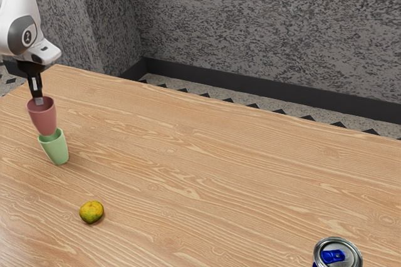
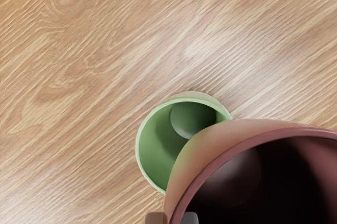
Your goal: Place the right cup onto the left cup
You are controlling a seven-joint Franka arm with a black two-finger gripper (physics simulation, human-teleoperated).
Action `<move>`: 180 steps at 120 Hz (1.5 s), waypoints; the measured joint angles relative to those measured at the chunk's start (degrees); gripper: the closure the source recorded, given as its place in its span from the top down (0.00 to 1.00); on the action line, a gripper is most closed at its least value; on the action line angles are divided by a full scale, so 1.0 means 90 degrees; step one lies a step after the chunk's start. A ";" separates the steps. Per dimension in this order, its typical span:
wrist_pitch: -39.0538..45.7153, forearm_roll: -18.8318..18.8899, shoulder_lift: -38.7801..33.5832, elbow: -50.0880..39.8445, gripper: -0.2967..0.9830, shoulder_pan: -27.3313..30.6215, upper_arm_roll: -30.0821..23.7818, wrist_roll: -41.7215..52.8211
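My gripper (image 1: 38, 99) is at the exterior view's left edge, pointing down, pinching the rim of the dusty-red cup (image 1: 43, 118). In the wrist view the gripper (image 2: 172, 218) has one fingertip on each side of the wall of the red cup (image 2: 202, 167). This cup hangs upright, its base overlapping the mouth of the green cup (image 1: 56, 148) in the exterior view; whether they touch I cannot tell. Seen from the hand, the green cup (image 2: 152, 153) stands on the table, its open mouth partly covered by the red cup, which is offset to one side.
A yellow-green fruit (image 1: 91, 212) lies on the wooden table (image 1: 207, 160), nearer the exterior camera than the cups. A can with a blue tab (image 1: 338, 256) stands at that view's lower right. The table's far edge runs behind, with a grey wall beyond.
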 joint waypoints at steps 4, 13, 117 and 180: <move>0.0002 0.0002 0.0034 0.0040 0.15 -0.0001 0.0003 0.0054; 0.0009 0.0004 0.0135 0.0138 0.15 -0.0002 0.0010 0.0175; 0.0198 -0.0094 0.0869 0.0479 0.15 -0.0012 0.0090 0.1083; -0.0128 -0.0219 0.0140 0.0546 0.65 -0.0473 -0.0074 0.0993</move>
